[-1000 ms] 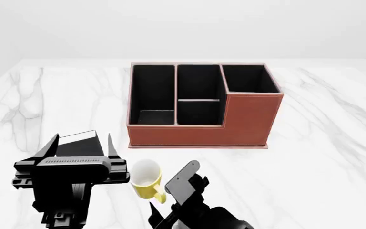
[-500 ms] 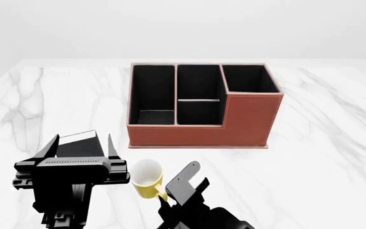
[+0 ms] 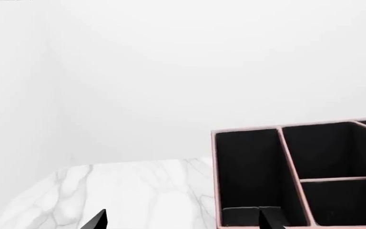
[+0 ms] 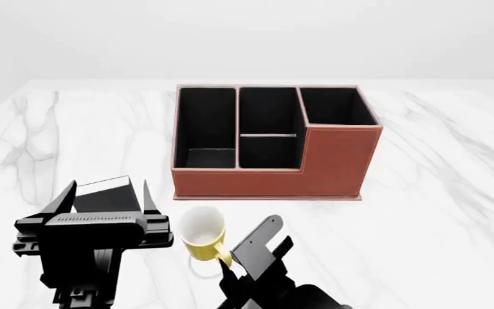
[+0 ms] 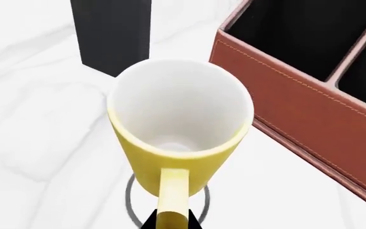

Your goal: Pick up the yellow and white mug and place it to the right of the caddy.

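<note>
The left gripper's fingertips [image 3: 100, 220] barely cleared the left wrist view's edge, its body out of frame. The caddy [image 3: 297, 176] was cropped there on two sides. In the right wrist view, the yellow and white mug's [image 5: 177, 129] handle ran off the frame between dark tips of the right gripper [image 5: 170, 222], the grip itself unseen. From the head view, the left gripper [image 4: 101, 196] screened the lower part of a black box [image 4: 108, 192] near the table's [image 4: 436, 212] front edge.

Left gripper [image 4: 105, 199] low at the left of the head view, fingers spread wide, holding nothing. Right gripper [image 4: 245, 257] beside it, pinched on the mug [image 4: 202, 233] handle.
</note>
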Motion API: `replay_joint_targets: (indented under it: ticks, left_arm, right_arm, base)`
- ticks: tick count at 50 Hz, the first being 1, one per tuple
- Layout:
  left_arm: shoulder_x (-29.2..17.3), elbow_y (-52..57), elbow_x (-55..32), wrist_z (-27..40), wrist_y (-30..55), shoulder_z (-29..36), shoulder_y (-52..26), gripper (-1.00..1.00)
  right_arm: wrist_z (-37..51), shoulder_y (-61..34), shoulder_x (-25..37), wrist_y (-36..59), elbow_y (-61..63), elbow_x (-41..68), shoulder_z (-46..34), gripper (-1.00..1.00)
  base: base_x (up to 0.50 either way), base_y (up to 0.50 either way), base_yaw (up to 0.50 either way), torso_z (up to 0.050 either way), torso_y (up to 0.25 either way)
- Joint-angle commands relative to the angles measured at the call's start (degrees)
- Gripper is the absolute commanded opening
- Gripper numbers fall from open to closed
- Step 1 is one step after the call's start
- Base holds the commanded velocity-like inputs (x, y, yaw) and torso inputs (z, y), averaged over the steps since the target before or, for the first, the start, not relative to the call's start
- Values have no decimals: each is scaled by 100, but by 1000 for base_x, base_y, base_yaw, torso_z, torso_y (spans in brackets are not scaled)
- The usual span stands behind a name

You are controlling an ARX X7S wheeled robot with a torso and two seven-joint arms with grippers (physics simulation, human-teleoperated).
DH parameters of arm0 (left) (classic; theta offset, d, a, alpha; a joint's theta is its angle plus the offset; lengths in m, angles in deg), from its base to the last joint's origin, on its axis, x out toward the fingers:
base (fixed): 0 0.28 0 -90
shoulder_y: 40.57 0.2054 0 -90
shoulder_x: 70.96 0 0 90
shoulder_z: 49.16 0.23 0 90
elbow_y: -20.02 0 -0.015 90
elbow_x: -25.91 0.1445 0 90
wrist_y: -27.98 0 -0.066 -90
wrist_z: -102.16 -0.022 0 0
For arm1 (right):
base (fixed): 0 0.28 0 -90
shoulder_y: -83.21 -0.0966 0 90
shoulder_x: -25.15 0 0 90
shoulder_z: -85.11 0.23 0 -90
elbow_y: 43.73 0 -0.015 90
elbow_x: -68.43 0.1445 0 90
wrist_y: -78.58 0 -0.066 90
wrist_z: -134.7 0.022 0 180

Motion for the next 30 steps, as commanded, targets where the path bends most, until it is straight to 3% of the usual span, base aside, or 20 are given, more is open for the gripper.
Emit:
replay_joint_targets:
  ticks: [1, 30]
  left_arm:
    - [-18, 55, -13, 41, 44, 16, -17, 100]
    - [-52, 82, -50, 110, 146, 96, -114, 100]
  right_arm:
    - [79, 192, 333, 346, 1013, 120, 134, -100]
    - [243, 535, 1085, 976, 2427, 764, 961, -100]
  base:
    - [0, 0, 0, 0, 0]
    - [0, 0, 0, 0, 1]
